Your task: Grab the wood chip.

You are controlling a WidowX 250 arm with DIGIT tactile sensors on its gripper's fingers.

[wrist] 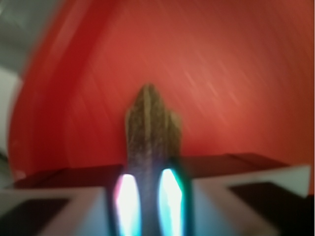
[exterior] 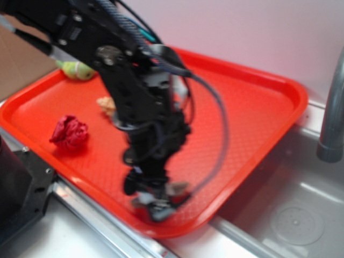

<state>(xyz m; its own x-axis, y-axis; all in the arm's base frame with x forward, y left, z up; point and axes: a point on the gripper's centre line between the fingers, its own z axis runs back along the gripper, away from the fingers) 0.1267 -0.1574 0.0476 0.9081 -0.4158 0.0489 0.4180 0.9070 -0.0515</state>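
We judged that the tool [wrist: 147, 206], pinching only one end of the wood chip [wrist: 150, 128] above the red tray [wrist: 236, 64], could let it slip.

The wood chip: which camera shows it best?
The wrist view: the wood chip fills the centre, its grain visible, held between the gripper fingers. The exterior view shows only a blurred bit at the gripper.

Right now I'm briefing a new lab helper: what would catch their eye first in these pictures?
The bright red plastic tray fills the scene beside a steel sink. The black robot gripper sits blurred over its near edge, and the wrist view shows a rough brown-grey wood chip between its fingers. A crumpled red wad lies on the tray's left.
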